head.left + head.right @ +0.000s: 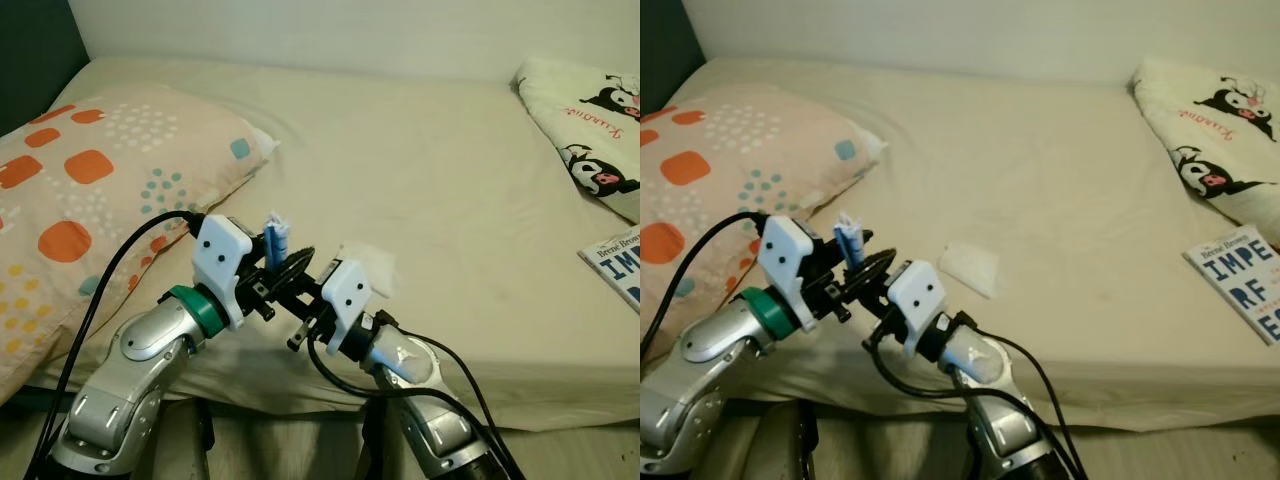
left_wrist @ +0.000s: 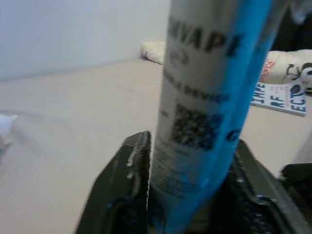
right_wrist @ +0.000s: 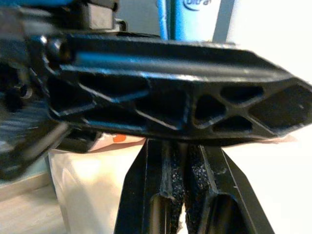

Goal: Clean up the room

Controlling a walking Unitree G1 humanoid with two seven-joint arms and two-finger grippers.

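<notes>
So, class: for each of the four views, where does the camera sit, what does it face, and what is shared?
Left eye: on the head, looking down at the bed; both arms, left gripper holding a blue packet.
Right eye: beside it, same scene, shifted; right gripper.
Left wrist: along its fingers, packet close up, book beyond.
Right wrist: along its shut fingers, facing the left gripper.
Shared: packet; book in all but the right wrist.

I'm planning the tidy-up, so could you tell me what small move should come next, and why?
Probably draw the right gripper back: its fingers look shut on nothing and crowd the left gripper, which already clamps the blue-and-white packet above the bed.
</notes>
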